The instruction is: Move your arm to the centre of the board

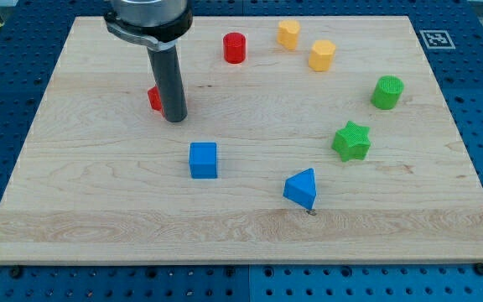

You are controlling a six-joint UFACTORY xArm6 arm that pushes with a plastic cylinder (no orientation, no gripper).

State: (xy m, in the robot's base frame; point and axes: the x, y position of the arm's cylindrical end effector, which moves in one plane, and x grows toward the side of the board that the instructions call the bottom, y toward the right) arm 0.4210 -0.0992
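My dark rod comes down from the view's top left and its tip (174, 120) rests on the wooden board (99, 210), left of the board's middle. A small red block (153, 98) sits right behind the rod on its left, touching or nearly touching it and partly hidden, so I cannot make out its shape. A blue cube (203, 159) lies a little below and right of the tip.
A red cylinder (235, 48) and two yellow blocks (288, 33) (322, 55) lie near the top. A green cylinder (386, 91) and green star (351, 141) are at the right. A blue triangular block (301, 188) lies lower middle-right. A marker tag (435, 38) is at the top right corner.
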